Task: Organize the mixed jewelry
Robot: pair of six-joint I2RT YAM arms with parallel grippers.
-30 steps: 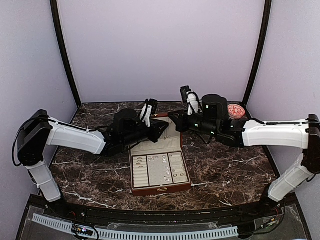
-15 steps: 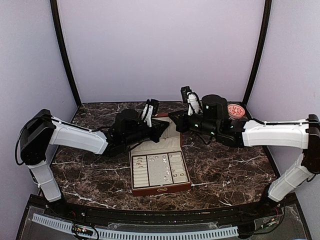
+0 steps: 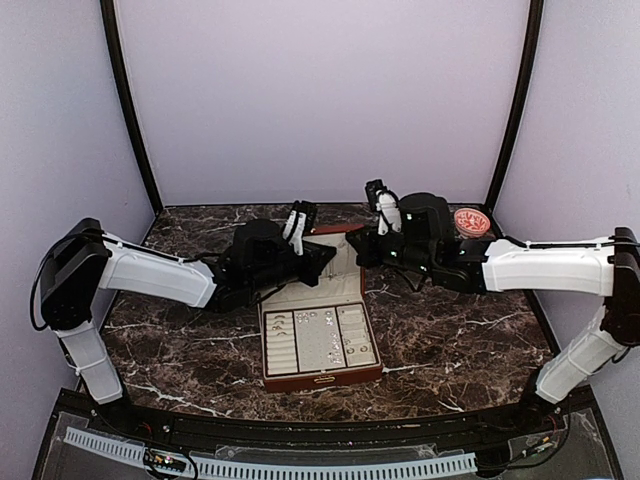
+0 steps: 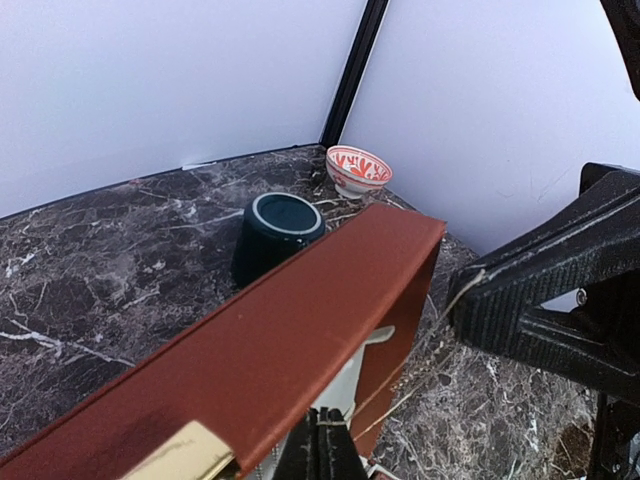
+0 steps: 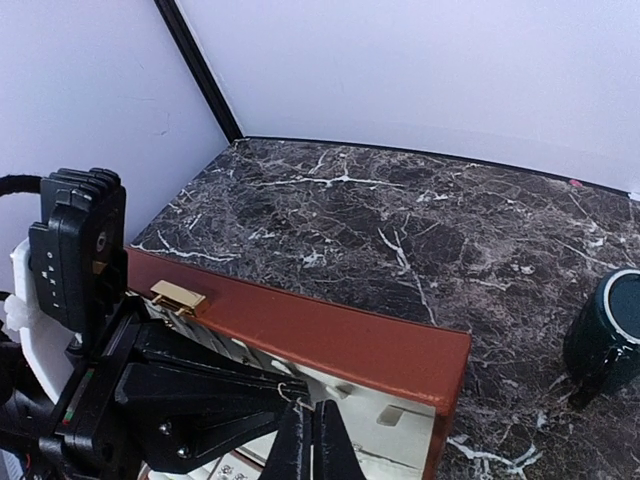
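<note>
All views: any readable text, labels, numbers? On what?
No legible text anywhere.
Black wrist housing: tiny pale marks, too small to read.
Pink bowl: pattern only, no lettering.
Box lid, gold clasp: blank.

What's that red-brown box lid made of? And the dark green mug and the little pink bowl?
The box lid looks like leather or fake leather: smooth, matte and reddish-brown. Its shiny gold clasp is probably metal. The mug seems to be glazed ceramic, since its rim glints. The bowl looks like painted ceramic too, white with a red pattern.
</note>
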